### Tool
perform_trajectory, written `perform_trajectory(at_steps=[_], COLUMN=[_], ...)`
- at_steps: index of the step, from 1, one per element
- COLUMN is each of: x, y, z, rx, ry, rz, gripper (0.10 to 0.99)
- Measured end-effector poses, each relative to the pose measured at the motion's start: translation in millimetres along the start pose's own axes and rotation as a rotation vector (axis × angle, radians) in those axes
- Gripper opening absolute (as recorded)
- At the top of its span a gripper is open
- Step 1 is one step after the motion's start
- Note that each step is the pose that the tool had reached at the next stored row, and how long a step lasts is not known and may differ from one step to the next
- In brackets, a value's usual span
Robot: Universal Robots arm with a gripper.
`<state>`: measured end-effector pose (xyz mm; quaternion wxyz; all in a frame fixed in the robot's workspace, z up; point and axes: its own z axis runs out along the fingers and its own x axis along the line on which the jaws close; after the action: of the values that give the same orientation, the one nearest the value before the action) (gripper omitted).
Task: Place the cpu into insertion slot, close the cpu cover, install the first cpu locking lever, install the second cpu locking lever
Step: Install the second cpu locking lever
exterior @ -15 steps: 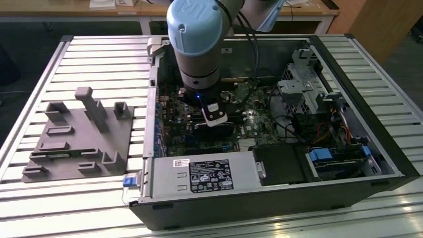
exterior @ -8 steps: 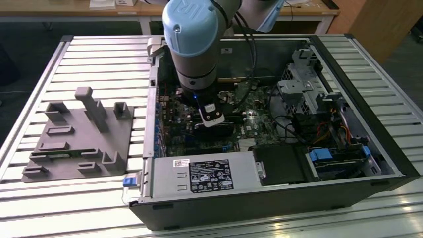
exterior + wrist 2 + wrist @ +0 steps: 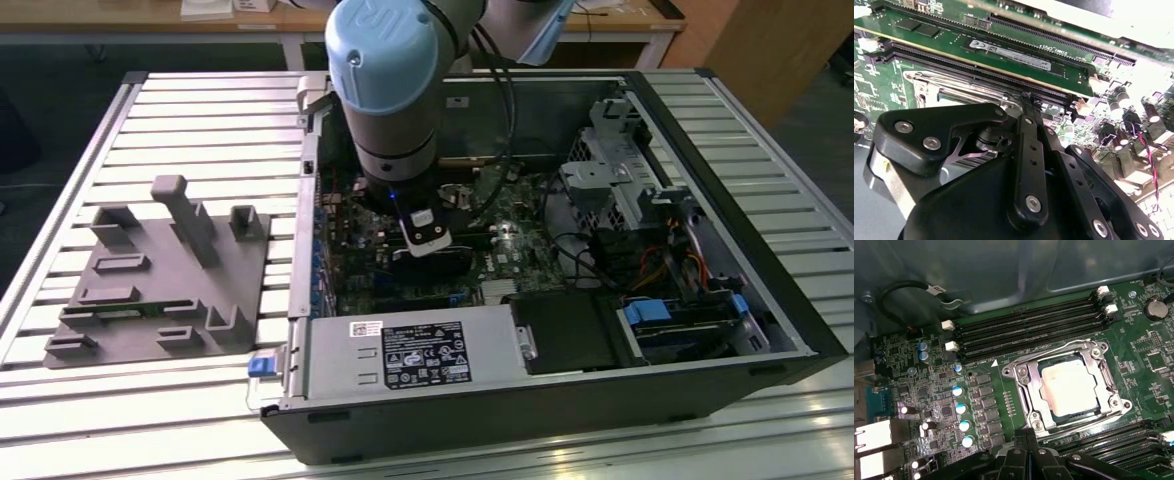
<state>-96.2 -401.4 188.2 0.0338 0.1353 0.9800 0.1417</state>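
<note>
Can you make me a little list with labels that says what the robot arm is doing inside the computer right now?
place: open computer case on a slatted table
arm: reaching down into the case
gripper: fingers together, just beside the socket, holding nothing
cpu: lying flat in the insertion slot
cpu cover: down, framing the chip
beside the case: grey holder block

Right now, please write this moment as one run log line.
cpu: seated in insertion slot | cpu cover: closed | tool: at socket edge
</note>
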Motion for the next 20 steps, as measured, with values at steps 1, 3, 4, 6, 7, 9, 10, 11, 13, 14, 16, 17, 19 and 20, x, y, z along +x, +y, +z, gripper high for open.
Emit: perform_trajectory(at_steps=[1, 3, 4, 6, 7, 9, 10, 11, 13, 14, 16, 17, 19, 20], x=[0.0, -0.1, -0.1, -0.1, -0.1, 0.1, 0.1, 0.2, 0.3, 0.3, 0.6, 0.6, 0.8, 0.9], y=[0.4, 1.0, 1.2, 1.2, 1.3, 1.8, 2.0, 2.1, 2.4, 2.7, 3.3, 3.6, 3.9, 4.0], z=[-1.3, -4.1, -4.4, -4.3, -4.4, -4.3, -4.2, -4.1, -3.8, -3.6, -3.3, -3.1, -2.6, -2.4], rx=[0.000, 0.002, 0.002, 0.001, 0.002, 0.001, 0.000, -0.001, -0.005, -0.007, -0.008, -0.009, -0.009, -0.010], ry=[-0.0002, 0.0000, 0.0000, -0.0001, -0.0001, 0.0000, 0.0003, 0.0007, 0.0018, 0.0022, 0.0026, 0.0026, 0.0028, 0.0028], rz=[0.000, 0.000, 0.000, 0.000, 0.000, 0.000, 0.000, 0.000, 0.001, 0.001, 0.001, 0.001, 0.001, 0.001], gripper=[0.106, 0.106, 0.106, 0.106, 0.106, 0.106, 0.106, 0.106, 0.106, 0.106, 0.106, 0.106, 0.106, 0.106])
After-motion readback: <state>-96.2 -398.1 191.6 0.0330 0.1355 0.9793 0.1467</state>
